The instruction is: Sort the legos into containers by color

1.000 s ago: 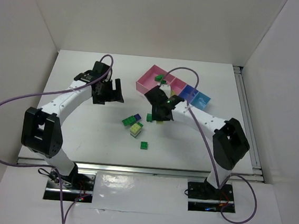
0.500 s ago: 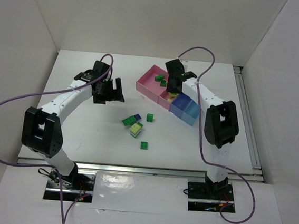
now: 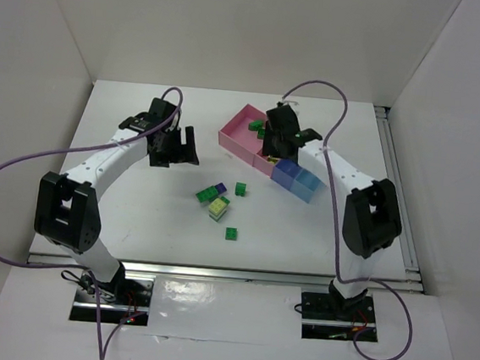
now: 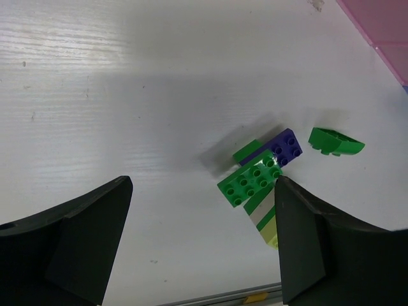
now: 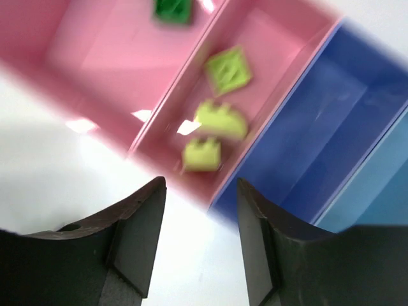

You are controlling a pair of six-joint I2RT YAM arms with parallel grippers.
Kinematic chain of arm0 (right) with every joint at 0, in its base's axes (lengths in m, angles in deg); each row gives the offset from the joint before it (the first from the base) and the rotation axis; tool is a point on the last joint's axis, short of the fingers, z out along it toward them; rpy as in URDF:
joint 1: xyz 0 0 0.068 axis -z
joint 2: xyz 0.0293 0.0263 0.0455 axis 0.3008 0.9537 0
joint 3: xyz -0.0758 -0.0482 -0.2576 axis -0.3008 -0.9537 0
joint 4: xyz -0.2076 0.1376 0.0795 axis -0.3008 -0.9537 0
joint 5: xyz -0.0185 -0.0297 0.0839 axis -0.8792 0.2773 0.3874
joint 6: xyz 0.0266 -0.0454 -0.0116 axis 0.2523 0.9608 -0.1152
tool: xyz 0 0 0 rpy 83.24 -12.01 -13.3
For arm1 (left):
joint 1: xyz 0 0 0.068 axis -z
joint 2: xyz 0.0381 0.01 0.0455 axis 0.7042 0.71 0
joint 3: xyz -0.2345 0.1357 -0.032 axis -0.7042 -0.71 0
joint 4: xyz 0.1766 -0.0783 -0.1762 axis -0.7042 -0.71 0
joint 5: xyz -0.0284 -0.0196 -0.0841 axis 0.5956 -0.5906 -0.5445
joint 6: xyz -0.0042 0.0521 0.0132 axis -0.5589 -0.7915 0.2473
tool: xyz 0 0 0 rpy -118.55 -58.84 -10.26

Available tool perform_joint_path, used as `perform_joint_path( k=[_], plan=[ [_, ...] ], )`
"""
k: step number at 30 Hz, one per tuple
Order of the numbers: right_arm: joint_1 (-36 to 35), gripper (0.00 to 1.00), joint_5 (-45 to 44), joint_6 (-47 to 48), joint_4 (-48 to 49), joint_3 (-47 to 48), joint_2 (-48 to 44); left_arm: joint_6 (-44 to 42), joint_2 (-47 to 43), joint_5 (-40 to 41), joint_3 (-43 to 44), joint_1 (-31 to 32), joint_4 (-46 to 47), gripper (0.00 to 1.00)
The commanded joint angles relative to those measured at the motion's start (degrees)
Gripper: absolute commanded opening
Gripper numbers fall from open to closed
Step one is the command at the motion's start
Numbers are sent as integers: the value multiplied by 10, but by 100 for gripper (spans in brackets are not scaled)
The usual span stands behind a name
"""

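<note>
Bricks of pale yellow plastic (image 5: 220, 121) lie in the smaller pink plastic tray (image 5: 277, 38), mid-frame; right fingers (image 5: 137, 236) hang released above it. Left fingers (image 4: 76, 248), released, hover over green and purple bricks (image 4: 252, 182) on the white tabletop (image 4: 95, 95).

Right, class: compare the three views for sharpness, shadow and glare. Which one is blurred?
Right wrist: blurred, the yellow-green legos smeared in the smaller pink tray, with white glare patches on the plastic. Left wrist: sharp, the purple lego and its neighbours throwing a soft shadow leftward. Top external: sharp, evenly lit.
</note>
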Motion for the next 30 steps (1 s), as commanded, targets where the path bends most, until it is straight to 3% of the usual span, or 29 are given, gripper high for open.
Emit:
perform_joint_path(
  k=[1, 5, 12, 17, 22, 30],
  plan=[
    [-51, 54, 46, 4, 28, -85, -81, -54, -26, -2, -10, 11, 1, 94],
    [-81, 58, 41, -30, 10, -160, -129, -100, -17, -12, -10, 72, -20, 92],
    [-40, 79, -14, -81, -34, -235, -210, -128, -19, -28, -6, 190, -34, 98],
    [-10, 79, -44, -91, -39, -256, -282, -120, -5, 12, -25, 236, -34, 96],
    [34, 81, -72, -91, -58, -262, -311, -79, 14, 47, -35, 271, -14, 89],
    [47, 81, -54, -80, -58, -267, -322, -68, 49, 101, -42, 276, 0, 80]
  ],
)
